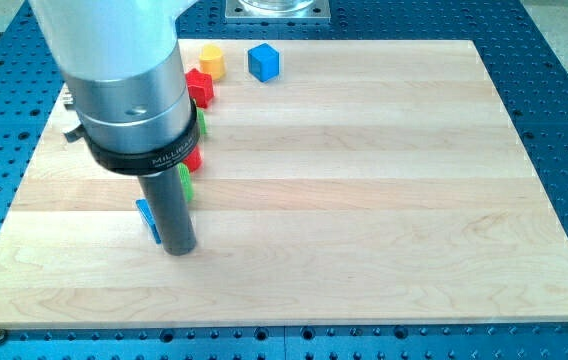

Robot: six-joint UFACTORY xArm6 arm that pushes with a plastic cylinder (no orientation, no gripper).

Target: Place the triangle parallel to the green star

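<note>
My tip [178, 250] rested on the pale wooden desk [364, 200], touching a blue block [148, 220], likely the triangle, mostly hidden. The tool was a plain rod with nothing to spread or pinch. Green slivers [187, 182] behind it suggested the star, so alignment looked unfinished. Farther off sat glossy red [199, 87], yellow [211, 62] and blue cube [263, 61] blocks.

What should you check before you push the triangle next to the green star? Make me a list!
1. My tip in view: ok, it sits at the view's lower left.
2. Tip beside the blue block: ok, the block pokes out on the tip's left.
3. That blue block is the triangle: cannot tell, mostly hidden.
4. Green block visible as a star: cannot tell, the rod covers it.
5. Red block, yellow block, blue cube out of the way: ok, near the top.
</note>
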